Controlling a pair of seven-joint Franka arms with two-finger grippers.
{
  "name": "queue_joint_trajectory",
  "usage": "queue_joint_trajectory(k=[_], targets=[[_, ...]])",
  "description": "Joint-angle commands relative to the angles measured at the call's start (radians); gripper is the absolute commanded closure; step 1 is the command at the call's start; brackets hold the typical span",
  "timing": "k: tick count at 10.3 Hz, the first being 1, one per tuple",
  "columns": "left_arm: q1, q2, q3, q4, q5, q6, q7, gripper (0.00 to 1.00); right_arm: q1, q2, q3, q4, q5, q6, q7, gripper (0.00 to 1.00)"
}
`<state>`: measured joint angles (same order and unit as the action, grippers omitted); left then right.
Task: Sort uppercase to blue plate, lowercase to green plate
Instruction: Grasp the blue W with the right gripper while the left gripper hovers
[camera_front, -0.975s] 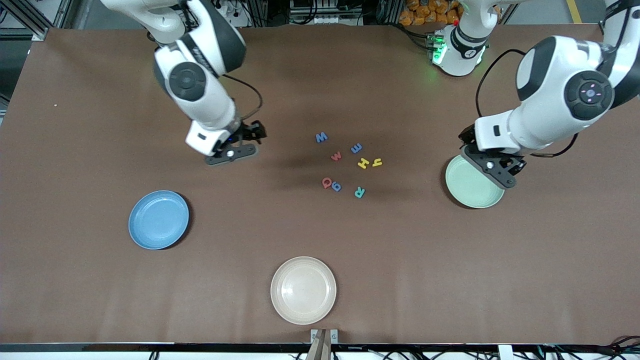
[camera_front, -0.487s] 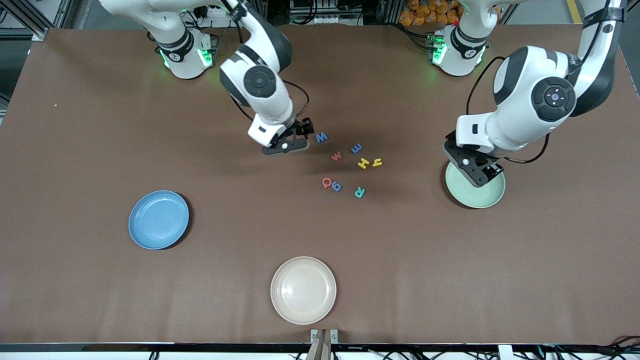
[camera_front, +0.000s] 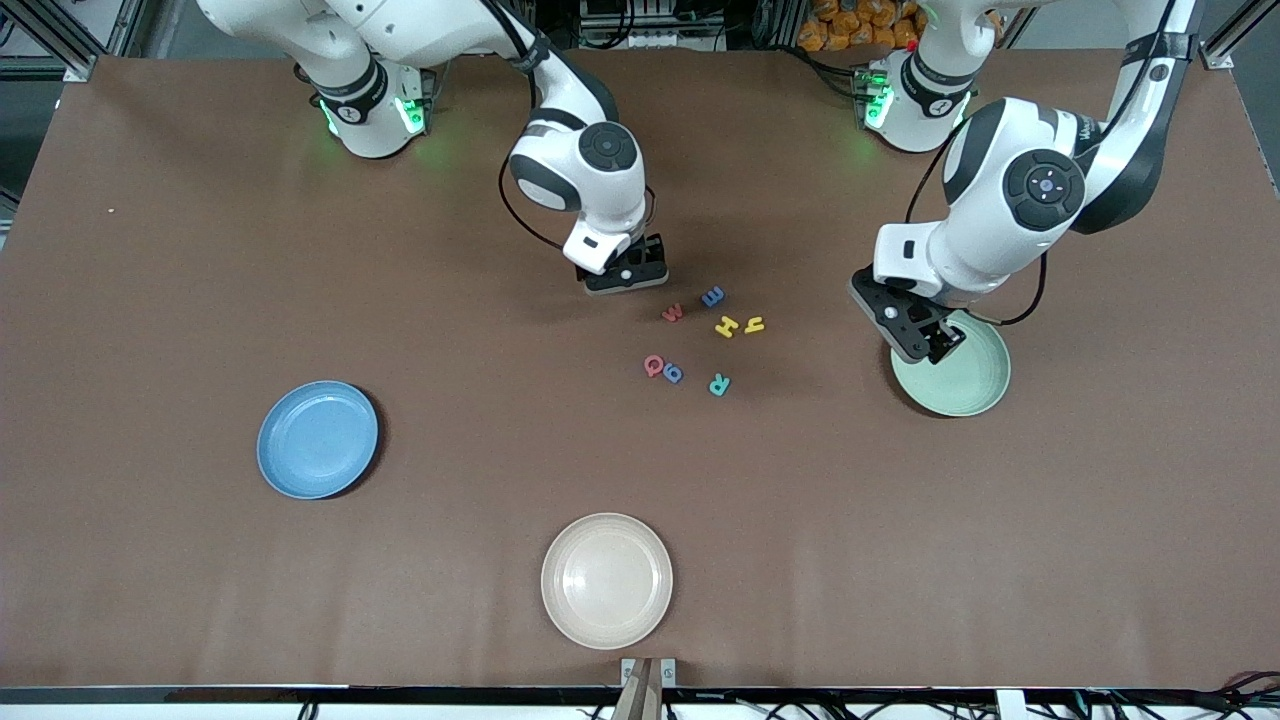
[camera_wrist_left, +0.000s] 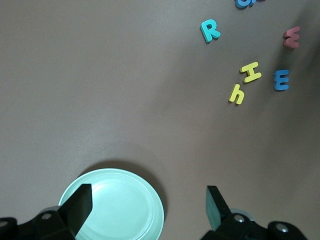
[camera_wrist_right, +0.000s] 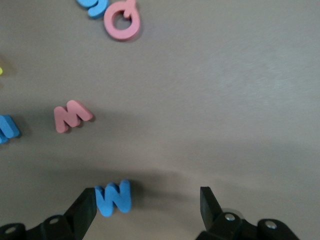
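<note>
Right wrist view: blue W (camera_wrist_right: 113, 198) flat, just inside open right tool (camera_wrist_right: 145, 210).

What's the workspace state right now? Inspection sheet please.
Surface: brown table, flat.
Job's things: blue W under the right gripper, hidden in the front view; red w, blue E-shaped letter, yellow H, yellow h, red Q, small blue letter and teal R lie loose mid-table. No letters on the blue plate or the green plate.
Clutter: cream plate, nearest the front camera.
Grippers: right gripper over the blue W, jaws open; left gripper over the green plate's edge, jaws open.
Cables: black cable looped on each arm's wrist.
Surroundings: metal framing, equipment and a pile of orange packs beyond the table's far edge.
</note>
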<state>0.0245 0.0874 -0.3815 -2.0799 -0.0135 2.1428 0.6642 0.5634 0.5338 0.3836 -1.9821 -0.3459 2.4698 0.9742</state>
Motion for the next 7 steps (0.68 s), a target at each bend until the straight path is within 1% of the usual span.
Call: queue_joint_trajectory(k=[1,3,5,7], targets=[[0.011,-0.035,-0.008,-0.039,0.007,0.038,0.06,0.0,-0.01,0.029,0.018,0.011,-0.051,0.026,0.064,0.09],[0.012,-0.034,-0.008,-0.042,0.006,0.045,0.06,0.0,0.001,0.04,0.023,0.011,-0.076,0.027,0.096,0.1],[0.012,-0.034,-0.008,-0.043,0.004,0.049,0.032,0.0,0.001,0.043,0.029,0.011,-0.077,0.029,0.109,0.11],[0.012,-0.028,-0.008,-0.043,0.004,0.052,0.031,0.0,0.012,0.066,0.035,0.014,-0.084,0.041,0.126,0.11]])
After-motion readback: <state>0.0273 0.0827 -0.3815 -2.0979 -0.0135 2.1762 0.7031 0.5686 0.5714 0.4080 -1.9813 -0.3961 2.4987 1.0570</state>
